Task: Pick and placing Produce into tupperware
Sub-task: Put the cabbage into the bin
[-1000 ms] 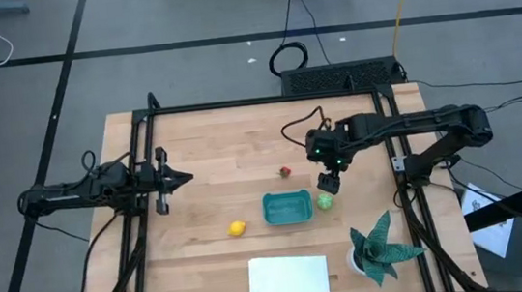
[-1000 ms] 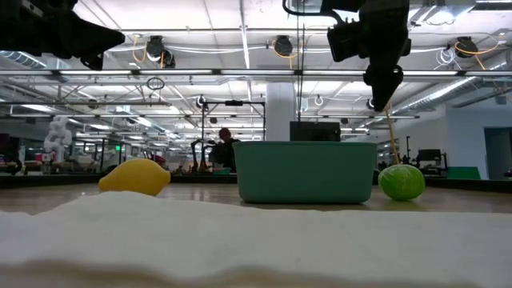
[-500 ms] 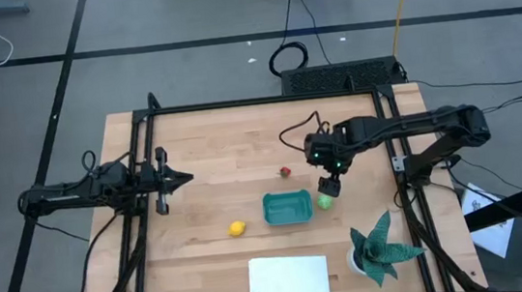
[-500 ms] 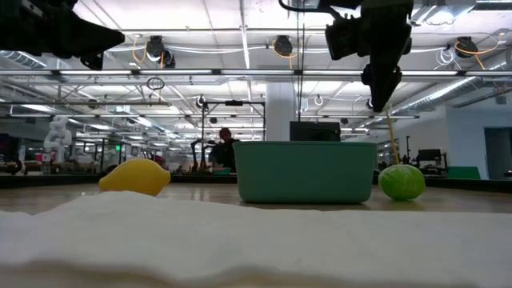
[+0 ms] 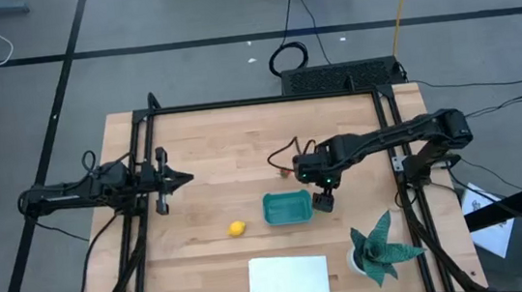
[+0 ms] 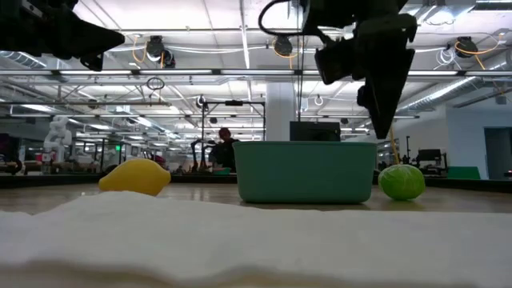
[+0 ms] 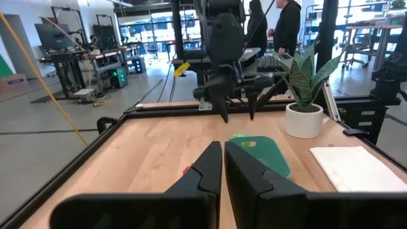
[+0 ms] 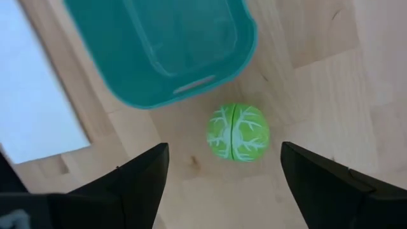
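Observation:
The teal tub stands on the wooden table, and it also shows in the low view. The round light-green piece rests on the table just off the tub's right end. My right gripper hangs over it, open, with one finger on each side and clear of it; from above it covers the piece. The yellow lemon lies left of the tub. A small red piece lies farther back. My left gripper waits shut at the table's left.
A flat white sheet lies near the table's near edge. A spiky green plant in a white pot stands at the near right corner. A black frame rims the table. People stand in the room beyond.
My right gripper has moved toward the near edge and down, from beside the tub's far right corner to directly over the light-green piece. The produce and the tub have stayed where they were.

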